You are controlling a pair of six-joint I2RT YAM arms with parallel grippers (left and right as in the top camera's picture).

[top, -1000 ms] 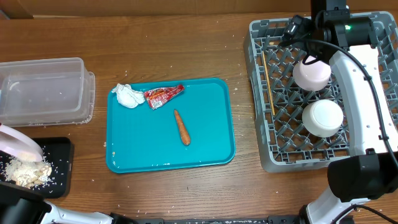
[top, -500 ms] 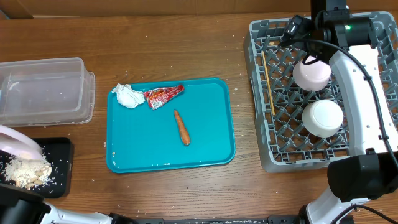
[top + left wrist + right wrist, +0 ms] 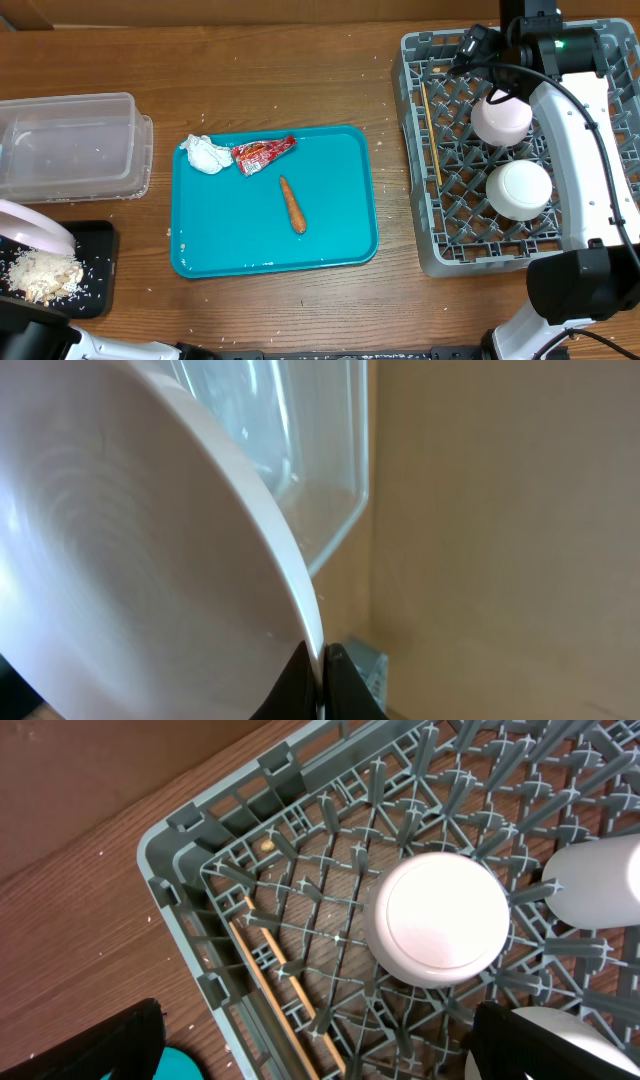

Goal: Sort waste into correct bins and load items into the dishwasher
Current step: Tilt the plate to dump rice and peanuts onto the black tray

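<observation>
Left gripper (image 3: 322, 685): pinched tight on the rim of a smooth round white plate (image 3: 35, 232), held tilted over a flat black tray (image 3: 98, 240) bearing a crumbly heap of pale scraps (image 3: 42, 275), beside a clear rectangular tub (image 3: 70, 145). Right gripper (image 3: 315, 1020): jaws spread wide, holding nothing, above a corner of the grey lattice rack (image 3: 412, 90), which holds three upturned glossy white bowls (image 3: 500, 118) and thin wooden chopsticks (image 3: 432, 135). Teal tray (image 3: 330, 230): crumpled white napkin (image 3: 205, 153) touching a crinkled red wrapper (image 3: 263, 153); tapered orange carrot stick (image 3: 292, 204) apart, near centre.
</observation>
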